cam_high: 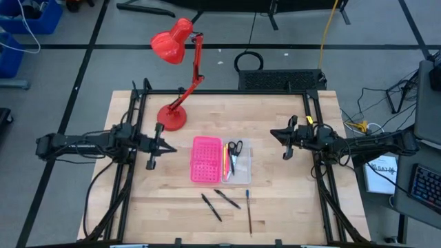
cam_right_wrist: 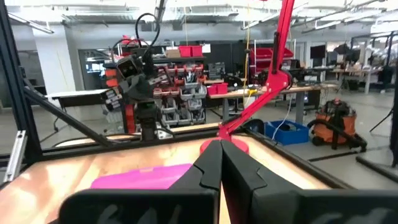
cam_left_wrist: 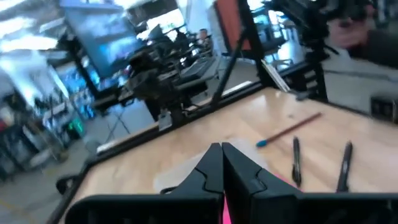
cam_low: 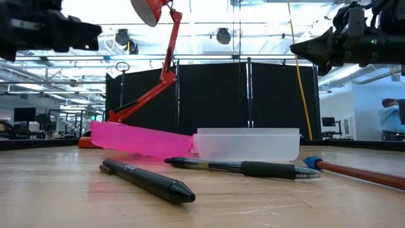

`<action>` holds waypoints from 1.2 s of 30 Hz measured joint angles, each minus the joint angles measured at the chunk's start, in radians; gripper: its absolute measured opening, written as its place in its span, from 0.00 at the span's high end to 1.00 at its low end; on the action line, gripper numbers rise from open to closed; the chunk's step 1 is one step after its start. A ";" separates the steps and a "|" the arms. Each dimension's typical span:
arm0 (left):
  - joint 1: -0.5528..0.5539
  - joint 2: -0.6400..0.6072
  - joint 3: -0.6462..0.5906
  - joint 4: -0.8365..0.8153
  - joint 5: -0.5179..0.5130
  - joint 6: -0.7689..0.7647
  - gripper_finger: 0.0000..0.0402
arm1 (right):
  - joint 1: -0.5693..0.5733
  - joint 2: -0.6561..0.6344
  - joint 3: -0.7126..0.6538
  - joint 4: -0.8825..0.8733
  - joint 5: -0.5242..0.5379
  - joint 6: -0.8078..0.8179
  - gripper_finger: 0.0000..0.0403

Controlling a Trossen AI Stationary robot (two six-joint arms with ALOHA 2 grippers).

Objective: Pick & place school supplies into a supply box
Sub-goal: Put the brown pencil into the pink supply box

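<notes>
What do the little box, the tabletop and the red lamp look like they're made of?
The supply box looks plastic: one half is cloudy-clear and lets light through, the other is opaque bright pink with a dotted grid. The table looks like pale wood, jointed strips with visible grain, matte. The red lamp has a smooth glossy shade, probably painted metal, though plastic can't be ruled out.

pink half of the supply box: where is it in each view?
High: pink half at table centre, left of the clear tray.
Low: centre-left, tilted.
Left wrist: sliver behind the end effector.
Right wrist: lower left.
Shared landmark: red lamp, missing from left wrist.
</notes>
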 joint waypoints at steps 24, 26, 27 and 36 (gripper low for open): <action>-0.006 0.001 -0.133 0.235 -0.169 -0.156 0.99 | 0.327 0.430 0.725 -0.765 0.307 0.222 1.00; -0.005 0.001 -0.133 0.213 -0.169 -0.153 0.98 | 0.399 0.551 0.883 -0.932 0.408 0.325 1.00; -0.005 0.001 -0.133 0.197 -0.170 -0.143 0.97 | 0.429 0.612 0.954 -1.030 0.440 0.391 1.00; -0.005 0.001 -0.133 0.132 -0.206 -0.135 0.90 | 0.585 1.076 1.415 -1.553 0.276 1.039 1.00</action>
